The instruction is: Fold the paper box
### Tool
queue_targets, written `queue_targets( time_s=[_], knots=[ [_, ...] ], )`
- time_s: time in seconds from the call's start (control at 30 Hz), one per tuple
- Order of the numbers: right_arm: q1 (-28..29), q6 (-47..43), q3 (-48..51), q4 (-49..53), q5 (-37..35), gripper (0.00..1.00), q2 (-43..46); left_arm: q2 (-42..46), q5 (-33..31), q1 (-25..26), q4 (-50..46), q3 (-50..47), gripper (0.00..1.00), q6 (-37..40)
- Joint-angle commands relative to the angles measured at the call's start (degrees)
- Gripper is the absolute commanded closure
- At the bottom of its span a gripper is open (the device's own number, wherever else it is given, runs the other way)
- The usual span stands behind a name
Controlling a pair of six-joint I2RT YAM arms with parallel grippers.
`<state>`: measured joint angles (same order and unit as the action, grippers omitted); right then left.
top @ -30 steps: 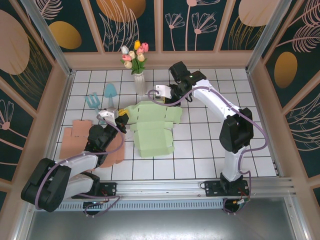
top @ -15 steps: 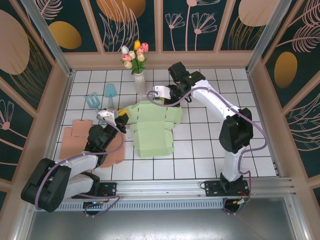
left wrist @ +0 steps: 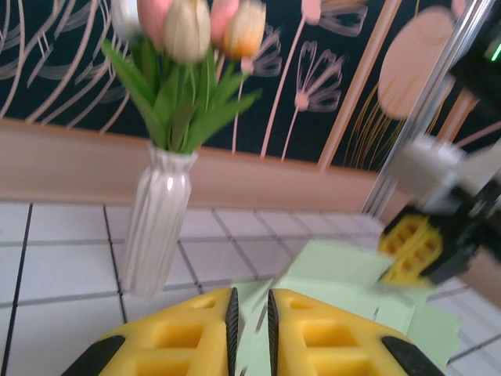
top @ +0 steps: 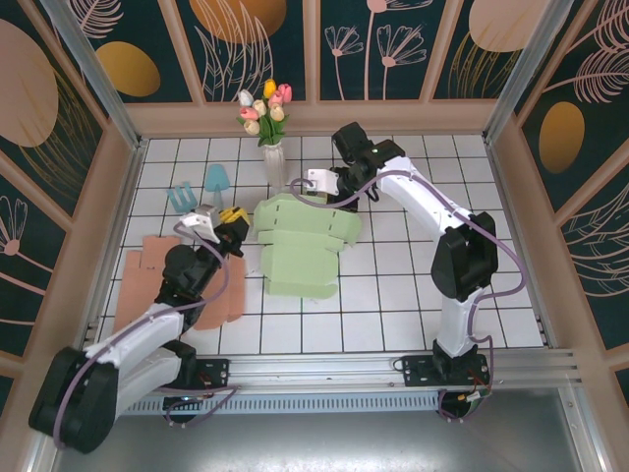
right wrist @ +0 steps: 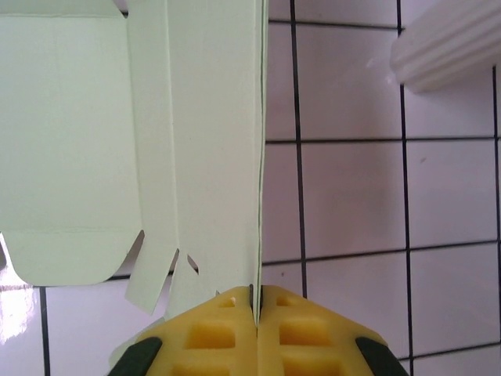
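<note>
Jaws of the right gripper pinch the far edge of the green paper box, mid-bench. Left gripper jaws stand slightly parted, empty, just left of it. A tulip vase stands just beyond, and flat salmon cardboard lies left.

The top camera looks down from high behind, over the whole table. The left wrist camera faces level, toward the vase; the right looks straight down, close. All share the box.

Pale green paper box, partly folded, on white tiles.
</note>
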<state>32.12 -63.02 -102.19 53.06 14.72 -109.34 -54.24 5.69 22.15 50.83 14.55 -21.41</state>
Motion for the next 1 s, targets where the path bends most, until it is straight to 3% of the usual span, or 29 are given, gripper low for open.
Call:
queue_targets(
  time_s=[0.0, 0.2, 0.4, 0.57, 0.73, 0.97],
  knots=[
    [-0.43, 4.02, 0.18, 4.61, -3.95, 1.0, 0.43, 5.79, -1.47, 0.53, -10.27, 3.19, 0.79, -8.46],
    [-3.13, 8.65, 4.23, 7.07, -4.01, 1.0, 3.36, 6.22, -5.67, 10.4, -22.04, 8.65, 0.85, -12.1],
    [-6.98, 7.16, 14.96, 3.39, -3.63, 1.0, 12.82, -5.73, -8.68, 18.43, -23.46, 14.74, 1.0, -10.49],
    [-11.64, 4.42, 20.45, -0.39, 0.82, 1.0, 19.89, -16.3, -6.59, 21.2, -20.98, 19.84, 1.0, -10.52],
    [-12.68, 3.45, 20.51, -1.04, 1.97, 1.0, 20.04, -24.63, -4.8, 22.75, -19.63, 24.45, 1.0, -10.73],
    [-12.44, 2.89, 21.77, -1.51, 2.77, 1.0, 19.81, -30.78, -10.87, 22.28, -21.59, 27.97, 1.0, -10.04]
  ],
)
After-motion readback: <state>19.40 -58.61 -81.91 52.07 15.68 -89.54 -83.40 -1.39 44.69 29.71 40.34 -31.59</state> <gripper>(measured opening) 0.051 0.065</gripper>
